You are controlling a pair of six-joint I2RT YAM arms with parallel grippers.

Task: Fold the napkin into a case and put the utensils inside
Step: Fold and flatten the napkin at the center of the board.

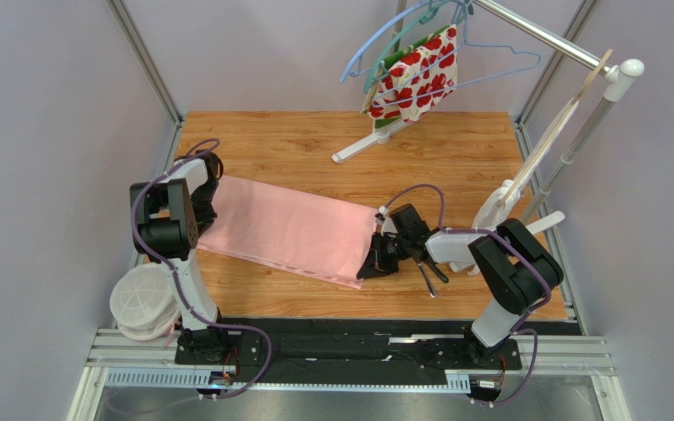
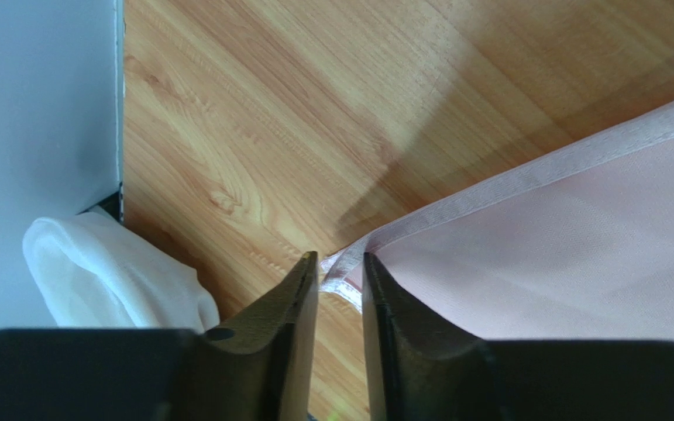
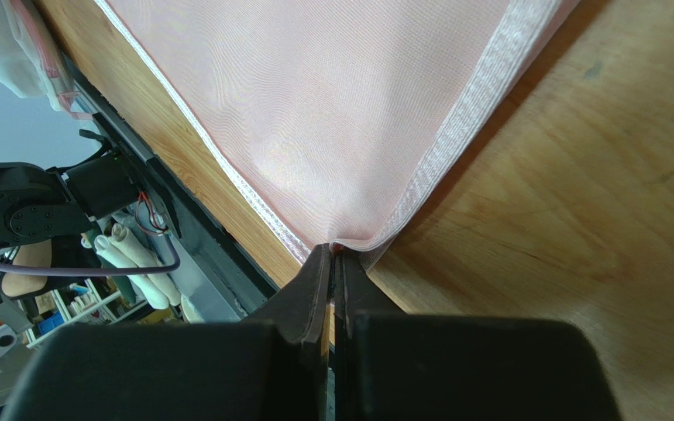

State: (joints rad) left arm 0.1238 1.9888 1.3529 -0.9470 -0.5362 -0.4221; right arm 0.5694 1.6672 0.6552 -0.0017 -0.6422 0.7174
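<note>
Plain pink napkin (image 1: 288, 230), red-floral cloth (image 1: 420, 74)

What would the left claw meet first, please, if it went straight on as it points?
Probably the napkin, its hemmed corner lying at the left claw tips; beyond, the table, though depth is unclear.

The napkin (image 1: 288, 230) is showing as thin light-pink cloth, smooth and faintly shiny, its hem band looking ribbed. The counter (image 1: 314, 145) is reading as varnished wood, softly gleaming with plain grain. The left claw (image 2: 340, 263) and right claw (image 3: 332, 256) are looking like matt dark plastic. At seven o'clock a white cloth (image 1: 143, 303) is looking soft and gauzy; at one o'clock a floral cloth (image 1: 420, 74) is hanging matt beneath a glossy metal rail (image 1: 534, 32)
</note>
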